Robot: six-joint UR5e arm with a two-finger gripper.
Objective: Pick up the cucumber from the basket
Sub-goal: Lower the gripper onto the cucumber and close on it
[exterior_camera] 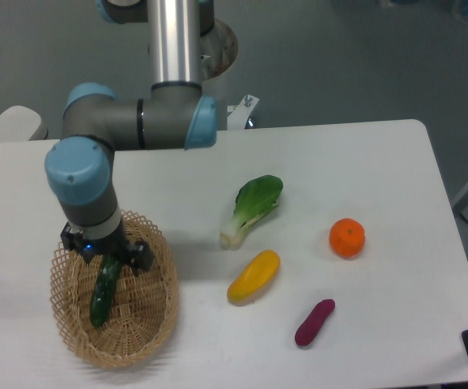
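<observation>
The gripper [104, 259] was positioned directly over the upper end of the cucumber [102, 293], inside the rim of the basket [149, 332]. The fingers were visible on either side of the vegetable, and the jaws stood wide apart, not closed on it. The cucumber lay lengthwise in the basket, its lower end resting on the woven floor and its upper end concealed beneath the gripper. The basket sat on the white table [363, 154] at the near left.

Well apart to the right lay a bok choy [252, 208], with a yellow vegetable [253, 276] just below it. A purple sweet potato [314, 322] lay further toward the near right, and an orange [346, 237] sat at the right, clear of the others.
</observation>
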